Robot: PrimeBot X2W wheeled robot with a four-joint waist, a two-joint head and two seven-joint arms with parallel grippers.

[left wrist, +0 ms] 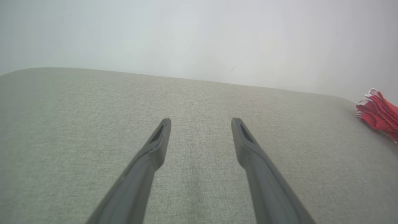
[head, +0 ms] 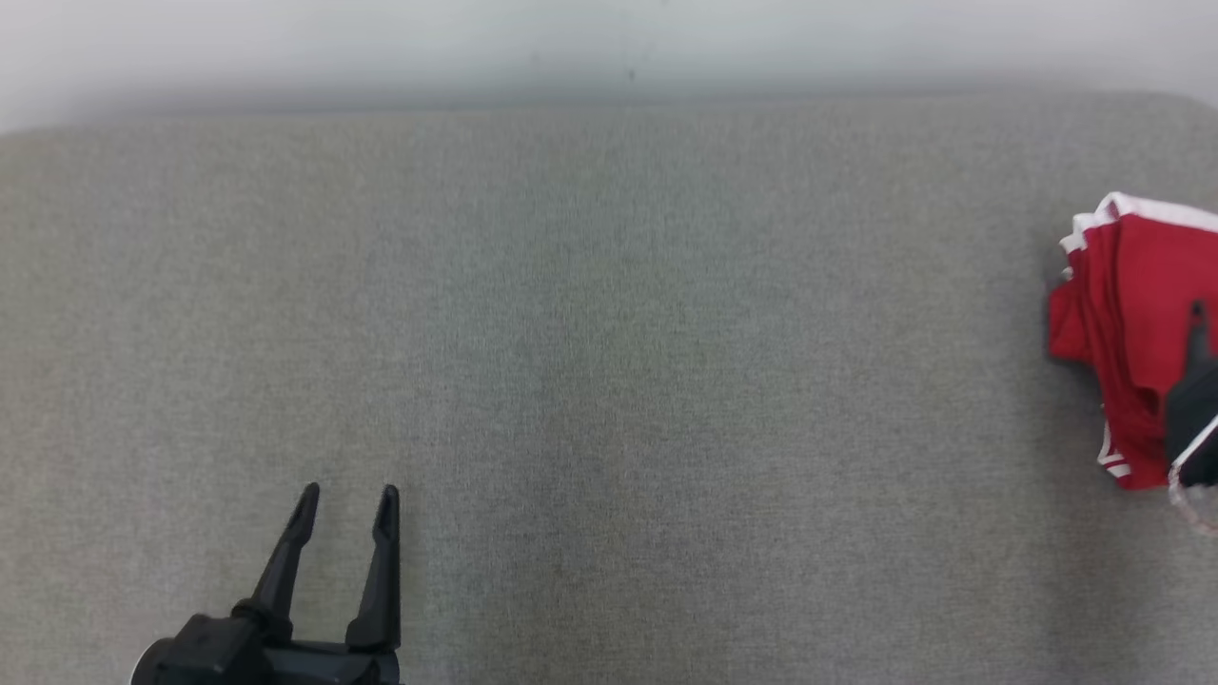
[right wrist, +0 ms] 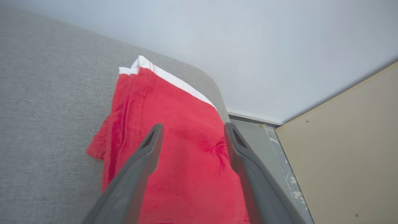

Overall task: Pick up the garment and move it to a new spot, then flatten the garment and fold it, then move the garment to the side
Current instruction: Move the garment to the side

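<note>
The right tool [right wrist: 192,126] has its two dark fingers apart. Nothing is clamped between them. Directly under the fingers lies a red, soft cloth garment [right wrist: 174,102] with a white band along its far edge. I cannot tell if the fingertips touch the cloth or hang just above it. In the head view, one finger of this tool [head: 1194,328] shows over the garment [head: 1123,285] at the right border.

The left tool [head: 348,495] is also open and holds nothing. It is at the near left of the wide grey tabletop [head: 609,333] with a woven fabric cover, well apart from the garment. From its own wrist view, the left tool [left wrist: 201,121] points over bare grey fabric, and the garment [left wrist: 377,112] is far off at the right.

The garment rests near the far right corner of the tabletop, close to the rounded edge. Several layers lie one on another, so it looks folded into a compact bundle. Behind the tabletop is a pale wall [head: 609,48]. Beyond the right edge, I see a grey floor [right wrist: 279,161] and a beige flat panel [right wrist: 342,140].

My judgement is that the task is almost complete. The garment seems folded and placed at the side, and the right tool has let it go. Probably only the retreat of the right tool is left.
</note>
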